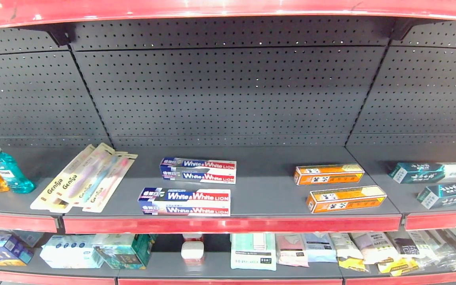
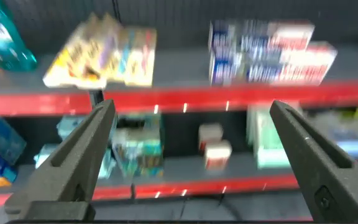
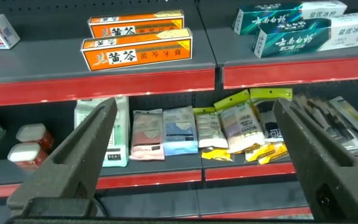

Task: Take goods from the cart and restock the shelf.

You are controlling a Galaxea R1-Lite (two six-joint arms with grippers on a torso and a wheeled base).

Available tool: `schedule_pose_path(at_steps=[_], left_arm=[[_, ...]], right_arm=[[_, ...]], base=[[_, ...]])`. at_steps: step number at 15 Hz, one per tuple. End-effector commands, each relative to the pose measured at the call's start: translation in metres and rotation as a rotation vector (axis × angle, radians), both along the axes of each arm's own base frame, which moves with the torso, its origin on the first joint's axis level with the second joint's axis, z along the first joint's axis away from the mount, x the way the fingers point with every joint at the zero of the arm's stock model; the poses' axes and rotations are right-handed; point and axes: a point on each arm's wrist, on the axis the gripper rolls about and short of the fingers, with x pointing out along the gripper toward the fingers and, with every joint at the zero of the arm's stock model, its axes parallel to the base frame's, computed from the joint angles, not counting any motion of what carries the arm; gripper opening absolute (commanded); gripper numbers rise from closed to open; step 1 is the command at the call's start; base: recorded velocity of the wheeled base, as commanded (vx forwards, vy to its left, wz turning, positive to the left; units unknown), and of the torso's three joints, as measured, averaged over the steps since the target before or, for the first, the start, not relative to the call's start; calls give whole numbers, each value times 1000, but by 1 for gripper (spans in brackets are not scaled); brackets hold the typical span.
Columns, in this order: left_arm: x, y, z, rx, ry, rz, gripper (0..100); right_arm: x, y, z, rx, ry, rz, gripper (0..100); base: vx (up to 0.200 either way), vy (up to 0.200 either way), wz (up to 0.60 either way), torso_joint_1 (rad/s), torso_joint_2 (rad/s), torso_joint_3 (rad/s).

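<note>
On the shelf (image 1: 232, 224) I see, left to right, mouthwash bottles (image 1: 4, 170) standing, then toothbrush packs (image 1: 87, 178), two white boxes (image 1: 184, 202), two orange boxes (image 1: 346, 198) and teal boxes (image 1: 430, 172) lying flat. My left gripper (image 2: 192, 107) faces the toothbrush end, spread wide and empty; my right gripper (image 3: 194, 102) faces the orange boxes, likewise wide apart, holding nothing
</note>
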Motion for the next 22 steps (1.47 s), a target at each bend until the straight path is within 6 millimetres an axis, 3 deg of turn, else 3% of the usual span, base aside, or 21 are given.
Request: schedule_pose_path(at_steps=[1,4,8,13,15,22], left_arm=[[68,-5,88,-12,196,81,100],[141,4,61,44,542,236,100],[205,11,32,69,732,257,100],[239,14,-1,112,817,251,100],[245,13,-10,118,844,240,100],[274,-17,-21,156,801,128,100]], right_arm=[[0,0,0,2,2,0,100],[0,0,0,0,0,0,100],[0,0,0,0,0,0,100],[0,0,0,0,2,-2,100],[0,0,0,0,3,0,100],[0,0,0,0,2,0,100]], base=[[0,0,0,0,0,0],[0,0,0,0,0,0],[0,0,0,0,0,0],[0,0,0,0,0,0],[0,0,0,0,0,0],[0,0,0,0,0,0]])
